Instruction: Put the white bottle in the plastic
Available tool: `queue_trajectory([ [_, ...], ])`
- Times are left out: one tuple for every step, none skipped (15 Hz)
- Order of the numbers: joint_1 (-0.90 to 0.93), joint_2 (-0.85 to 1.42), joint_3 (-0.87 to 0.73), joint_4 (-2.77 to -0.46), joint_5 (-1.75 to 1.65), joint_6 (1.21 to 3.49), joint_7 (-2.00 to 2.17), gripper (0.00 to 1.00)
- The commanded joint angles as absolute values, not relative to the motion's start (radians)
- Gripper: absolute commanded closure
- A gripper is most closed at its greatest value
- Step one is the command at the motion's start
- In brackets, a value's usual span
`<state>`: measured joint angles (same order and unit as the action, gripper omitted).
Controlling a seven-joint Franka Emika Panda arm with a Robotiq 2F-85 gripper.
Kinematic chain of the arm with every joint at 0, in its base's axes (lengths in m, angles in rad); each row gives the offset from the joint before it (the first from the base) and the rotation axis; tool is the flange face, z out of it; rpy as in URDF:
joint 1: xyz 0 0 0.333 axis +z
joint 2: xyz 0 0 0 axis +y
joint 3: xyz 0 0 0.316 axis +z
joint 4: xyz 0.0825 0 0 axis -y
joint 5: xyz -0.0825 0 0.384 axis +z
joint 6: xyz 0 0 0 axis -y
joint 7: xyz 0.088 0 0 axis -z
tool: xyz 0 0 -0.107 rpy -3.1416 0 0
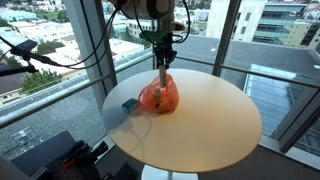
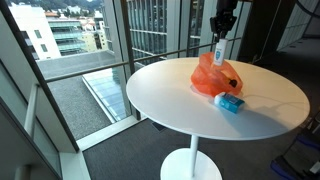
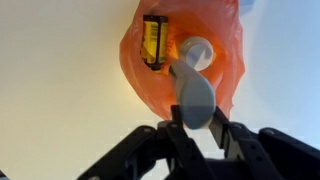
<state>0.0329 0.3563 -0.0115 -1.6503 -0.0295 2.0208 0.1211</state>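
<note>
My gripper (image 1: 162, 46) is shut on the white bottle (image 1: 163, 72) and holds it upright over the orange plastic bag (image 1: 158, 97) on the round table. In an exterior view the bottle (image 2: 219, 53) hangs just above the bag (image 2: 214, 78). In the wrist view the bottle (image 3: 193, 90) sits between my fingers (image 3: 198, 125), its cap end pointing into the bag's opening (image 3: 185, 60). A yellow and black item (image 3: 152, 42) lies inside the bag.
A small blue object (image 1: 129, 104) lies on the round cream table (image 1: 200, 125) beside the bag; it also shows in an exterior view (image 2: 229, 103). Large windows surround the table. A black stand (image 1: 75, 155) is near the table's edge.
</note>
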Motion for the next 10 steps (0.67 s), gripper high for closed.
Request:
queue_trajectory([
  [0.020,0.422,-0.014,-1.555,-0.011,2.011,0.128,0.90],
  [0.017,0.437,-0.015,-1.536,-0.010,2.009,0.125,0.90],
  [0.014,0.452,-0.016,-1.518,-0.009,2.009,0.123,0.90],
  [0.011,0.467,-0.017,-1.498,-0.008,2.007,0.122,0.90],
  [0.009,0.481,-0.019,-1.479,-0.009,2.006,0.121,0.90],
  [0.006,0.495,-0.021,-1.461,-0.009,2.004,0.122,0.90],
  [0.004,0.507,-0.024,-1.444,-0.009,2.003,0.123,0.90],
  [0.000,0.519,-0.026,-1.426,-0.010,2.000,0.123,0.90],
  [-0.003,0.529,-0.028,-1.413,-0.008,2.000,0.122,0.90],
  [-0.005,0.534,-0.027,-1.404,-0.008,1.999,0.119,0.90],
])
